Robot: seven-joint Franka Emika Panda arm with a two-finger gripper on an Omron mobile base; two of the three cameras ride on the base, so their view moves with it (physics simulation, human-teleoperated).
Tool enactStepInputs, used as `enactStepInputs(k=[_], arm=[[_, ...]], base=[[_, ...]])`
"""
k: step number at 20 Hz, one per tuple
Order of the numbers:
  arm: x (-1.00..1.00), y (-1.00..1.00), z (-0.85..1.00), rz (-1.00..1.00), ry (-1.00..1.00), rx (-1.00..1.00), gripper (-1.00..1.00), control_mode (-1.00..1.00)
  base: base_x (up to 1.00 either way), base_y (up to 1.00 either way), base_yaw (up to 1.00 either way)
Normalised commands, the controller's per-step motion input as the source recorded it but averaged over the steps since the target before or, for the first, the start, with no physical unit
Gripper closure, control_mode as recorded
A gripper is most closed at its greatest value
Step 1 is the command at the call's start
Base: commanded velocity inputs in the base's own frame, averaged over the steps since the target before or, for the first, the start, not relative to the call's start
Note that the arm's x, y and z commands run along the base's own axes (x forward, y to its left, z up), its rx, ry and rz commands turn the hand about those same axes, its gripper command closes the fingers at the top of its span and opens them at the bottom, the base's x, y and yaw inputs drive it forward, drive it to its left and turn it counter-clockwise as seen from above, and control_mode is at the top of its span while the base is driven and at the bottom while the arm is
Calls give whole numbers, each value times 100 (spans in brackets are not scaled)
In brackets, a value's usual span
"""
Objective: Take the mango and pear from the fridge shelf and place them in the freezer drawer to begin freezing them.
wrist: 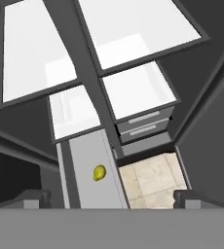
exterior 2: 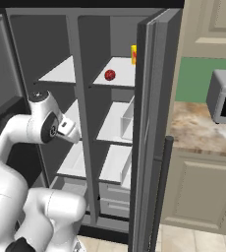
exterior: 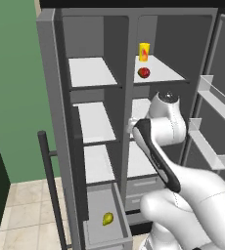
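Lying in the open freezer drawer [exterior: 115, 229]: the pear [exterior: 107, 218]. Sitting on the fridge shelf [exterior: 166, 73]: the mango [exterior: 144, 72]. Hovering spread apart, gripping nothing: fingers [wrist: 38, 198].

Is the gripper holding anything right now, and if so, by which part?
Nothing is held. The gripper is open with empty space between its fingertips; the pear lies in the freezer drawer, and the mango sits on the fridge shelf.
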Motion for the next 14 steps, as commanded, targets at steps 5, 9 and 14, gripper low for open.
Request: enactStepInputs(k=[5, 9, 14], arm=[[-14, -28, 100, -4, -2, -2, -100, -100], [-12, -31, 100, -1, -2, -8, -100, -100], [0, -36, 77, 0, -3, -10, -100, -100]], base=[[0, 0, 0], [0, 0, 0], [0, 0, 0]])
